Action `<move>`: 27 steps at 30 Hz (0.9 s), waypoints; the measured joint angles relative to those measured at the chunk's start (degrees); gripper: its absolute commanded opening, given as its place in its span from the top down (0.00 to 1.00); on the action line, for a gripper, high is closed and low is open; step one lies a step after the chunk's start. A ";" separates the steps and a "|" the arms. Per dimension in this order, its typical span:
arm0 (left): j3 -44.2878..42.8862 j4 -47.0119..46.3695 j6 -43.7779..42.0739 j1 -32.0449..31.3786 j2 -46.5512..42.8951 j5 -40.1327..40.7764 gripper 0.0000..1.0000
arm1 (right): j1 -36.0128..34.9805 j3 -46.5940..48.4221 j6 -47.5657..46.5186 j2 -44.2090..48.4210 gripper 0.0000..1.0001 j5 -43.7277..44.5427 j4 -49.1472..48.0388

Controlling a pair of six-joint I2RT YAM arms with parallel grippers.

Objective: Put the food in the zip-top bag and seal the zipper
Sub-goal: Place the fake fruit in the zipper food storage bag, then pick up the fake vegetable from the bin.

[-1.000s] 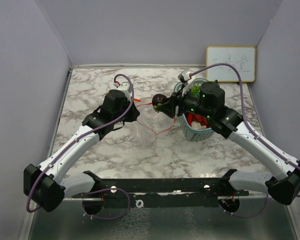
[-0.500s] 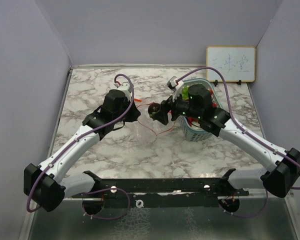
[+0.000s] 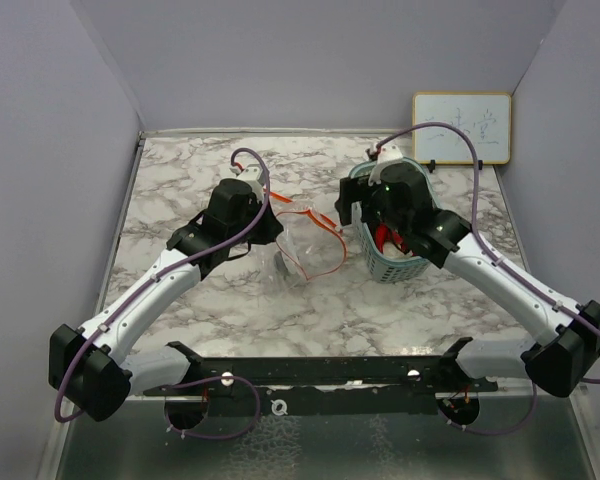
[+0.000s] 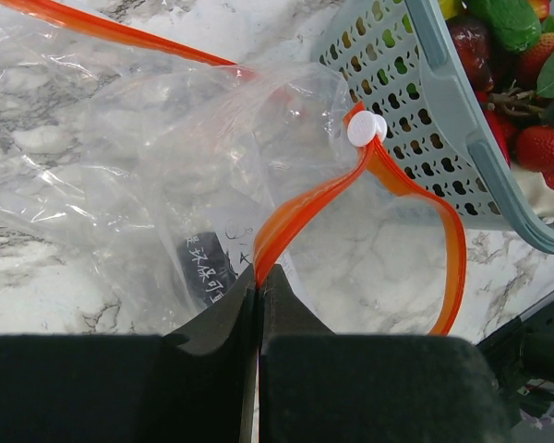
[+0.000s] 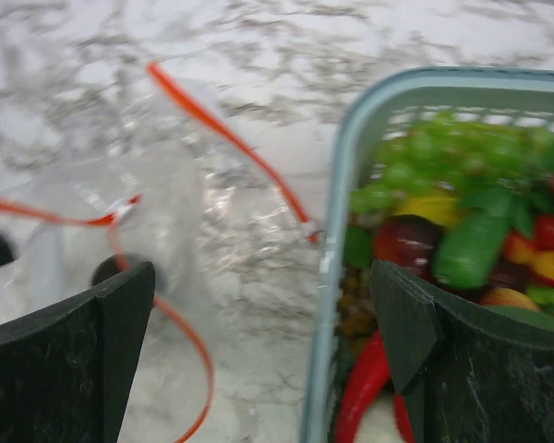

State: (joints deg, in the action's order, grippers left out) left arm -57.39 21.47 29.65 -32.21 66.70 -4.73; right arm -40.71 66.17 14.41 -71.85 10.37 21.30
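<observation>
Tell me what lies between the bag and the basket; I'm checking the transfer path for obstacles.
Only bare marble tabletop separates bag from basket in the right wrist view; the bag's orange zipper strip reaches nearly to the basket's rim.

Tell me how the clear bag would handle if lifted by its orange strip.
Probably floppy: the crinkly clear plastic bag lies wrinkled and slumped. Its orange-red zipper strip loops loosely beyond the shut left gripper, so it would likely sag when lifted. Its thin film looks light; a push may crumple it.
</observation>
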 measured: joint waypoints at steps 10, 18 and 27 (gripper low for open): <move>0.00 0.04 -0.04 0.00 -0.61 0.00 1.00 | 10.58 1.88 1.55 -4.81 0.12 19.17 2.86; 0.00 0.07 -0.04 0.00 -0.81 0.00 1.00 | 12.68 1.03 -0.42 -10.32 0.21 23.19 -0.79; 0.00 0.39 -0.76 0.00 -0.92 0.02 1.00 | 15.85 1.03 -1.86 -15.43 0.52 25.16 -6.69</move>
State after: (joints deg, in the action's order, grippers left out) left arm -57.39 21.87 28.88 -32.21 65.78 -4.71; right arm -24.86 67.20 12.56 -87.29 35.53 14.61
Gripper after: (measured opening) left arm 0.017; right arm 0.709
